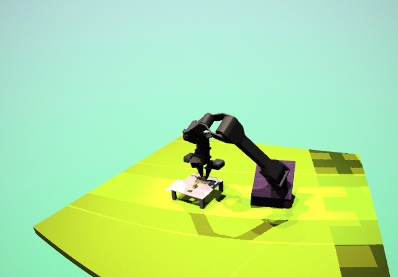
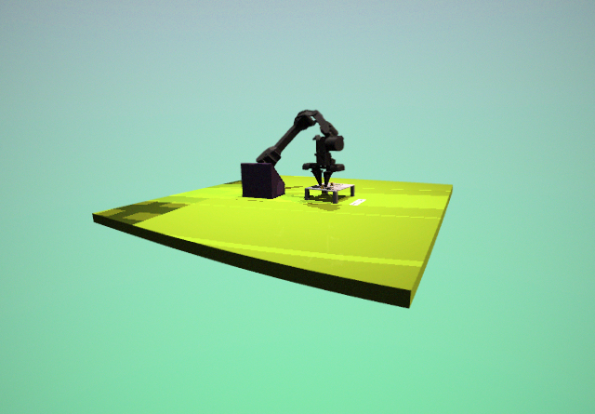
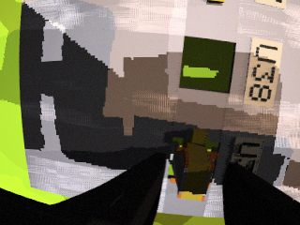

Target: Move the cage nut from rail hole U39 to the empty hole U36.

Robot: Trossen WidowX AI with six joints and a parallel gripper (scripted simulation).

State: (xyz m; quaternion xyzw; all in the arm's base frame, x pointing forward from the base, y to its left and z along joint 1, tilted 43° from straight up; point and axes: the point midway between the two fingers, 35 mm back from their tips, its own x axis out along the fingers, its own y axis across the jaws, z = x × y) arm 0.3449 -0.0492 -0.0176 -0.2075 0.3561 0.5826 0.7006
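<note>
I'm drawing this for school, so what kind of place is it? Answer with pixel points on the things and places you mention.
Maybe a robot practice table: there's a robot arm (image 1: 252, 147) (image 2: 288, 138), a rail plate (image 1: 203, 193) (image 2: 347, 187) (image 3: 141, 42) and a "U38" label (image 3: 262, 71).
</note>
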